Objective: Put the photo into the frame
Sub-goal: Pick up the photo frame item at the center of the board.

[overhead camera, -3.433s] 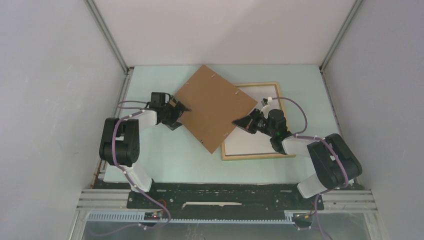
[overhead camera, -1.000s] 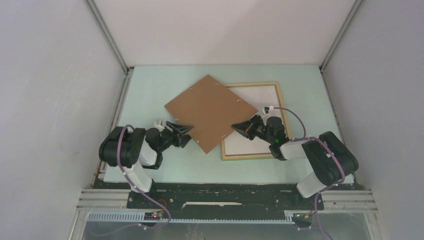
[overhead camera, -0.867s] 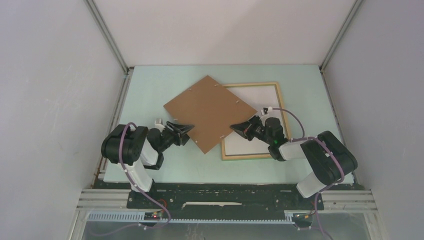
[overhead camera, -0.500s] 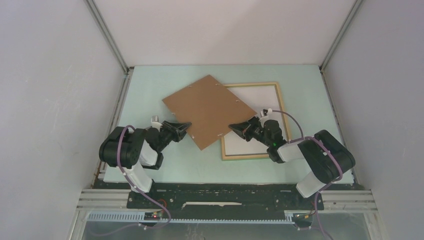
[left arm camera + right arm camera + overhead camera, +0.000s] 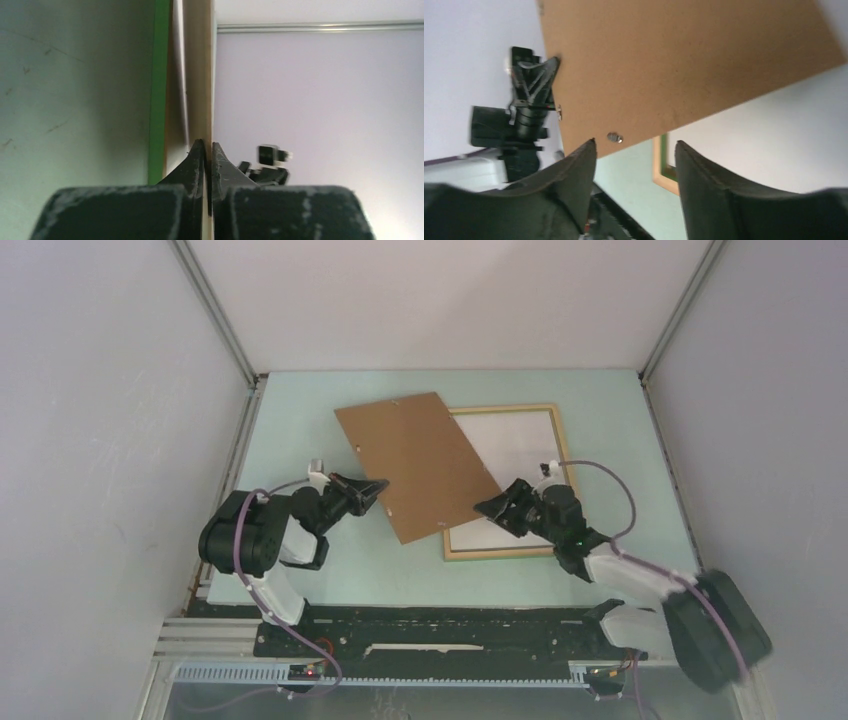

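The left gripper (image 5: 372,487) is pinched shut on the left edge of the brown backing board (image 5: 415,465). The right gripper (image 5: 494,512) hangs near the board's lower corner, jaws apart and empty. The photo (image 5: 515,445) lies white side up inside the frame (image 5: 505,409) on the table (image 5: 300,420) (the board overlaps its left part). Held by one edge, the board could sag or swivel and scrape the photo askew.
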Controlling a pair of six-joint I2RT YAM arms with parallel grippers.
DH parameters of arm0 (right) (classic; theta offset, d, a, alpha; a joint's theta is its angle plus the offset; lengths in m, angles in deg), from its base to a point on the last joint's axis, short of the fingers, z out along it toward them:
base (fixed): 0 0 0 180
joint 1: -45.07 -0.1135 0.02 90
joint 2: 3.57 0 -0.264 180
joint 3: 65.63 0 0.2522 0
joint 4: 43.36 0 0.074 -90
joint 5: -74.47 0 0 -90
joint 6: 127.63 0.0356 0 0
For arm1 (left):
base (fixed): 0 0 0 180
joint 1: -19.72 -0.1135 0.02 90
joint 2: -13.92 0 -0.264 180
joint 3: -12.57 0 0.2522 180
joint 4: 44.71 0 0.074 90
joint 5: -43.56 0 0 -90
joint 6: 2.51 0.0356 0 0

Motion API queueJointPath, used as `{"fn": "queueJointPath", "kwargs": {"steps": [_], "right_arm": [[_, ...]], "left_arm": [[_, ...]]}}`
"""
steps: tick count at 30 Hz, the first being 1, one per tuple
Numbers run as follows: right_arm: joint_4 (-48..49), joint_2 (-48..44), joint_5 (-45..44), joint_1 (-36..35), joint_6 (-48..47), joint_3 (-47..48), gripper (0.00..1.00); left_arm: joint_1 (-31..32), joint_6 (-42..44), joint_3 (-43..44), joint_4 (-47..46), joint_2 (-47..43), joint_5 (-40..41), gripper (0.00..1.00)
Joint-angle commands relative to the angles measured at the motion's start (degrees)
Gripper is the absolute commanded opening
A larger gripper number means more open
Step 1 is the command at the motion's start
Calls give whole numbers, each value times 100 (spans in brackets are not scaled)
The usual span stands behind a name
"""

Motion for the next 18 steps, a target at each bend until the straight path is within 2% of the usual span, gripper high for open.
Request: {"fn": "queueJointPath", "kwargs": {"steps": [1,5,9,13,18], "right_arm": [[-2880,-1712,-998,112,-2090,196,70],[-4427,-2688,-1361,445,-2683,413,74],[-5004,-3142,-1304,1032,-2857,672,74],[-5045,-2819,-1235,1749,-2971,957,73],[-5004,-1847,-817,2722,-3154,1524,72]], "left_arm": [[-8,520,374,-161,-226,-315,0],[-3,671,616,299,-382,-422,0],[31,849,851,1002,-644,-647,0],[46,1339,1183,2505,-1201,-757,0],[45,2163,1643,4461,-1875,-797,0]]}}
